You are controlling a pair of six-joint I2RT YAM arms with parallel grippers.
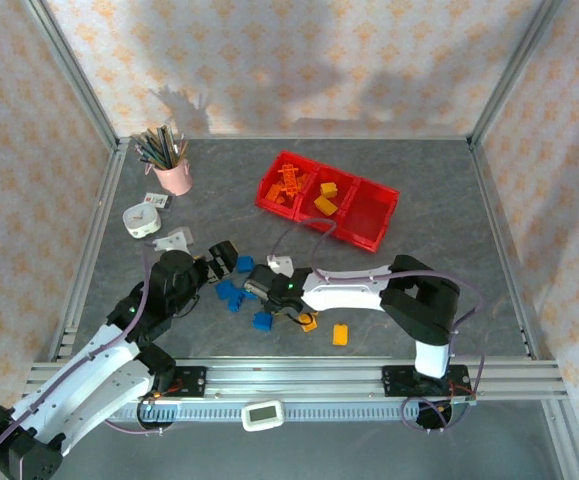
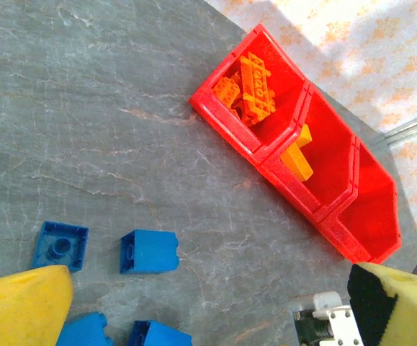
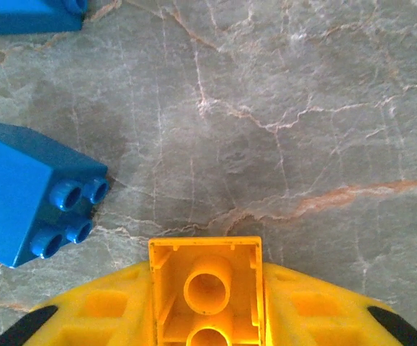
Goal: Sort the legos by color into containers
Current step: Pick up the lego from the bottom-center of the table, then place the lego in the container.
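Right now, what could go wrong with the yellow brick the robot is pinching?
1. The yellow brick sits hollow side out between the right jaws. If it is pinched unevenly, it might twist or slip on the lift.
2. A blue brick lies close beside it and could get bumped.
3. The left arm hovers nearby with open jaws, so the arms might collide.

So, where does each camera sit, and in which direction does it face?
Top external: fixed above and behind the arms, looking down on the grey table; left arm and right arm show, bases nearest.
Left wrist: on the left arm, facing across the table toward the red bins; its open yellow jaws in the lower corners.
Right wrist: on the right arm, facing down at the table; its jaws flank a yellow-orange brick.
Shared: top external and left wrist both show the bins and blue bricks.
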